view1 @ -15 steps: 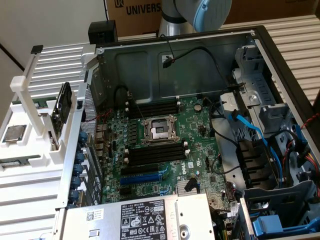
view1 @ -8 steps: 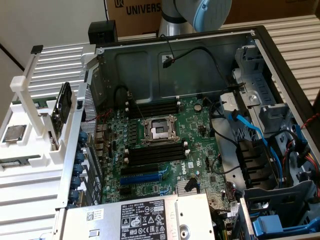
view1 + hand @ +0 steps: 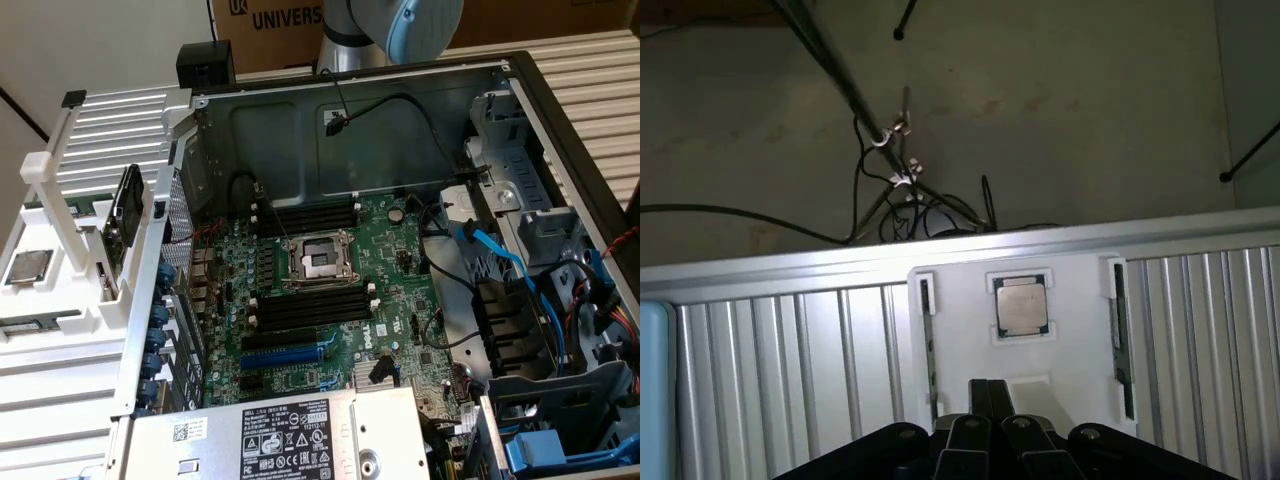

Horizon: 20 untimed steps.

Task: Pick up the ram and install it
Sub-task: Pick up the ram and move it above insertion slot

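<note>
The ram point(image 3: 1119, 335) shows as a thin dark strip standing on edge in a long slot of the white holder point(image 3: 1070, 330), so its sticker and chips cannot be made out. A similar strip stands in the matching slot on the other side of the square silver CPU chip point(image 3: 1021, 305), and the two are hard to tell apart. The gripper point(image 3: 990, 395) hangs over the holder between the two slots, in line with the chip. Its fingers are pressed together with nothing between them, and its body is cut off by the picture's edge. In the exterior view the holder stands at the exterior view's left of the open computer case point(image 3: 400, 110), partly screened by a white post. The motherboard point(image 3: 330, 290) lies inside the case with its long black memory slots point(image 3: 305, 215) unfilled. The robot arm point(image 3: 385, 30) is cut off at the top edge
</note>
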Tool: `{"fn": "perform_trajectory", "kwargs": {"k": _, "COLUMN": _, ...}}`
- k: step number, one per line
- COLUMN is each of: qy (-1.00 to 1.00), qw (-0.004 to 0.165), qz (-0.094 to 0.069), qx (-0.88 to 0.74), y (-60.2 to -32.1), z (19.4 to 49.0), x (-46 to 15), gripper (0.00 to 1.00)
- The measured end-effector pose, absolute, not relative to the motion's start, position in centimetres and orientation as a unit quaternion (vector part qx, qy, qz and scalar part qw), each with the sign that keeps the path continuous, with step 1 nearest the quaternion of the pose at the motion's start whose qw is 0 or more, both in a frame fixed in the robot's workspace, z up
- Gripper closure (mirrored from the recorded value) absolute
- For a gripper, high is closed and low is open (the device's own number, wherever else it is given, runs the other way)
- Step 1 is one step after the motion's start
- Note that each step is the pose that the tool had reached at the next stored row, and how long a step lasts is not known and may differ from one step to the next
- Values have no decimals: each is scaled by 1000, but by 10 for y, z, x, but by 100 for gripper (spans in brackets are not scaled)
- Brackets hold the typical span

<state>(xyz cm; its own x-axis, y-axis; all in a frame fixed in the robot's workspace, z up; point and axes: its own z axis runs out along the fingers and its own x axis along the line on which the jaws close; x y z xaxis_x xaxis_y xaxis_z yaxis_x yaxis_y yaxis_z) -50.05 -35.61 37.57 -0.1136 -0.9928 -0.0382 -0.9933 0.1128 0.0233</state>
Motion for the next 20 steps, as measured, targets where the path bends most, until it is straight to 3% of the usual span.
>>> {"fn": "perform_trajectory", "kwargs": {"k": 20, "qy": 746, "qw": 6, "qz": 21, "qx": -666, "y": -356, "z": 368, "x": -501, "gripper": 90}}
